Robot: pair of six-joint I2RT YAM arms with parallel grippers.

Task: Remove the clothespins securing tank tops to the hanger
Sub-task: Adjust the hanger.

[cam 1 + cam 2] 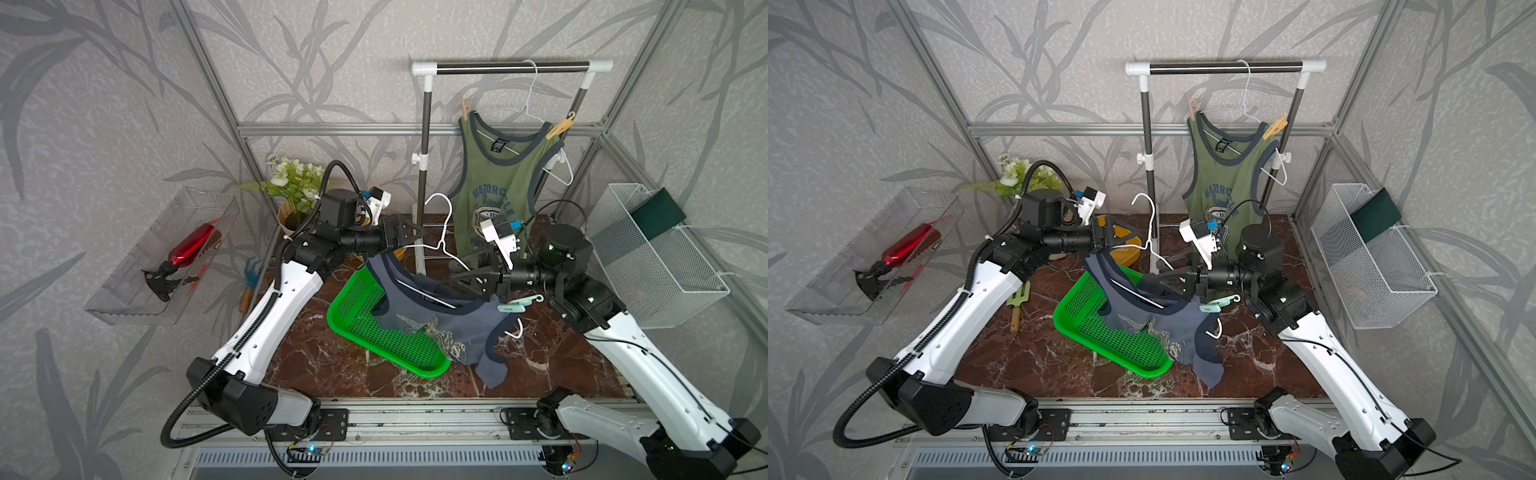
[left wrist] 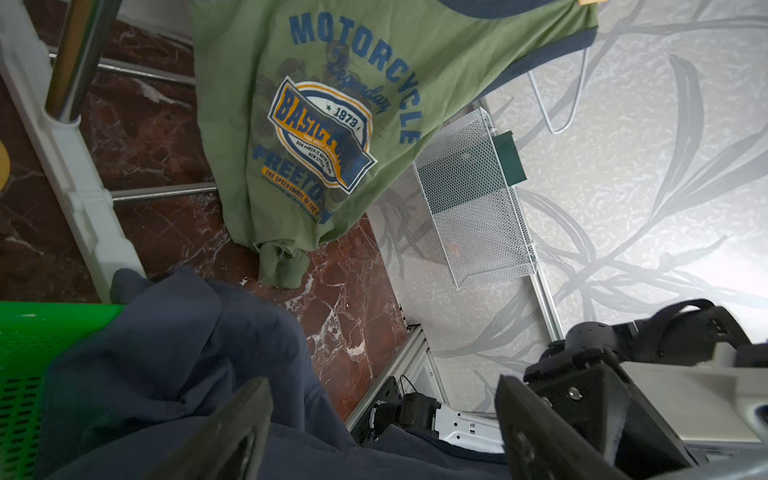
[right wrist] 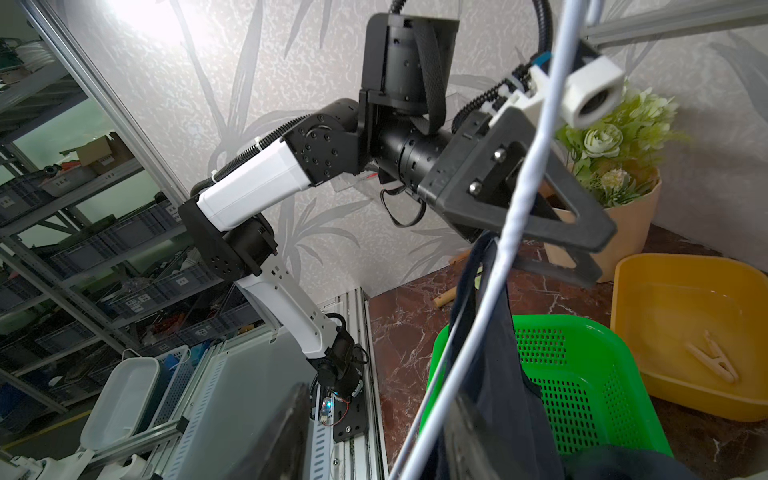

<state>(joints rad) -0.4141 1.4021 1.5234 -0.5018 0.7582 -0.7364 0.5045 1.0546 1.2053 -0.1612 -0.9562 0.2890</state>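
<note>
**Blue top held up on its hanger, one clothespin already in the tub**

The left end effector (image 2: 384, 382) is wide open. Its jaws are spread at one shoulder of the blue tank top (image 1: 449, 324) and pinch nothing. Across the way, the right end effector (image 3: 378, 399) is clamped on the white hanger (image 3: 534, 166). It holds the hanger tilted above the green basket (image 1: 386, 332), and the blue top drapes from it down to the worktop (image 1: 332, 365). A mint clothespin (image 1: 515, 305) sits on that top's other shoulder, just beside the right end effector. One wooden clothespin (image 3: 712, 361) lies in the yellow tub (image 3: 673, 316). Back on the rack (image 1: 511, 66), the green tank top (image 1: 498, 183) hangs pinned at both shoulders, with a tan clothespin (image 1: 466, 107) on one and an orange clothespin (image 1: 560, 126) on the other.
</note>
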